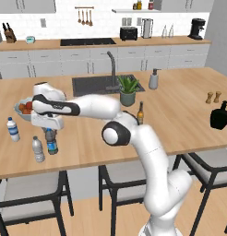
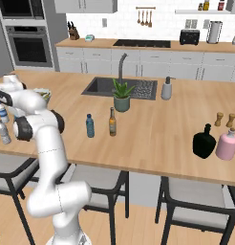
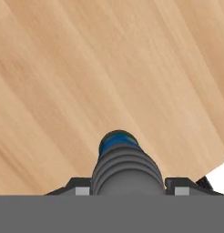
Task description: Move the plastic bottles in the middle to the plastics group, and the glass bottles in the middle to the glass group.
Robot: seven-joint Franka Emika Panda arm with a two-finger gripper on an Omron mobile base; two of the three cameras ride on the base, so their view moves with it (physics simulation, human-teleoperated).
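Observation:
My gripper (image 1: 50, 132) is shut on the dark plastic bottle (image 1: 51, 144) with the bright blue label, low over the counter's left end. In the hand view the gripper (image 3: 127, 188) clasps that bottle (image 3: 119, 144) from both sides. Right beside it stand the plastics group: a greyish ribbed bottle (image 1: 38, 150) and a blue-capped bottle (image 1: 13, 129). The slimmer pale blue bottle (image 2: 90, 126) and the amber glass bottle (image 2: 112, 122) stand mid-counter. The squat black glass bottle (image 1: 220, 116) is at the far right.
A fruit bowl (image 1: 24, 109) sits just behind the gripper. A potted plant (image 1: 128, 90), a sink (image 1: 94, 84) and a soap dispenser (image 1: 153, 79) are mid-counter. A pink bottle (image 2: 227, 145) and wooden shakers (image 2: 224, 119) stand near the black bottle. Stools line the front edge.

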